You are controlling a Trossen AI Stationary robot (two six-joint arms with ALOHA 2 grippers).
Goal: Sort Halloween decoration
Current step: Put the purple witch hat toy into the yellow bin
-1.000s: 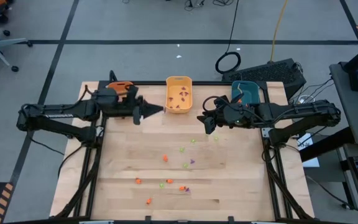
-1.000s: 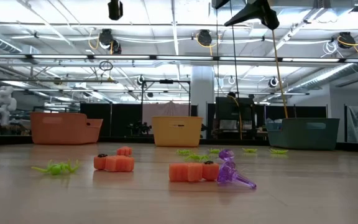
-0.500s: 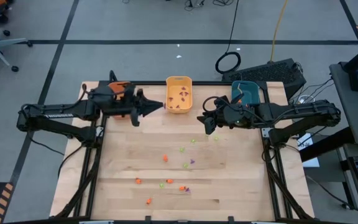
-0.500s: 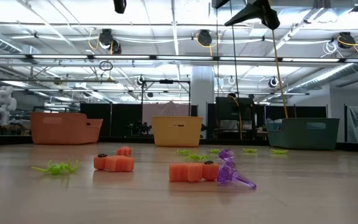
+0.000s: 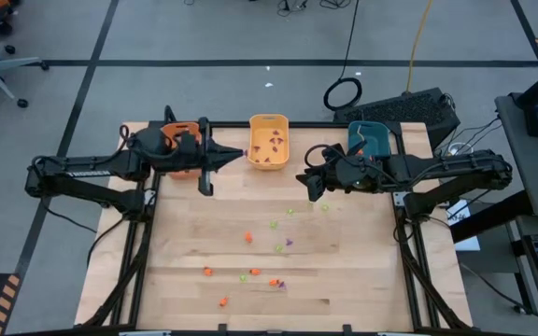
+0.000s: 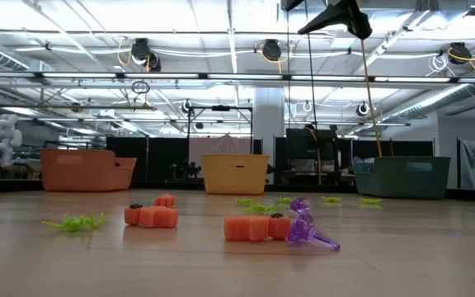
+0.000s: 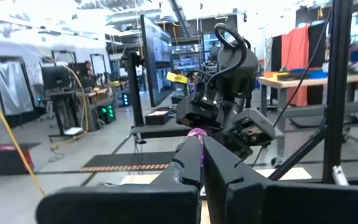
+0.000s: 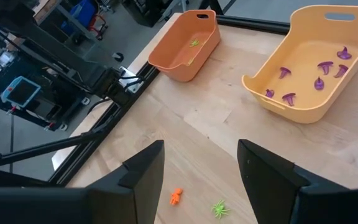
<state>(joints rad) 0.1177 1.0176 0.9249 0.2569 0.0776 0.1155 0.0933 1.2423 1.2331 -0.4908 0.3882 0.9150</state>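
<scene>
High view: the left gripper (image 5: 241, 154) has been kept beside the yellow bin since the earlier frames, its tips still at the bin's near edge, and its wrist has been rolled. In the left wrist view its fingers (image 7: 194, 158) are seen pressed together on a small purple trinket (image 7: 197, 134); the trinket's heading cannot be told. The right gripper (image 5: 310, 185) is found unmoved beside the teal bin (image 5: 372, 138), its fingers (image 8: 263, 165) part open with nothing between them. Purple pieces (image 8: 319, 68) lie in the yellow bin, and green ones (image 8: 194, 43) in the orange bin. Loose decorations (image 5: 250, 273) are scattered over the table (image 5: 176, 243). In the low view a purple piece (image 6: 308, 231) lies on its side, its long axis along the boards, the narrow end toward the teal bin's side.
</scene>
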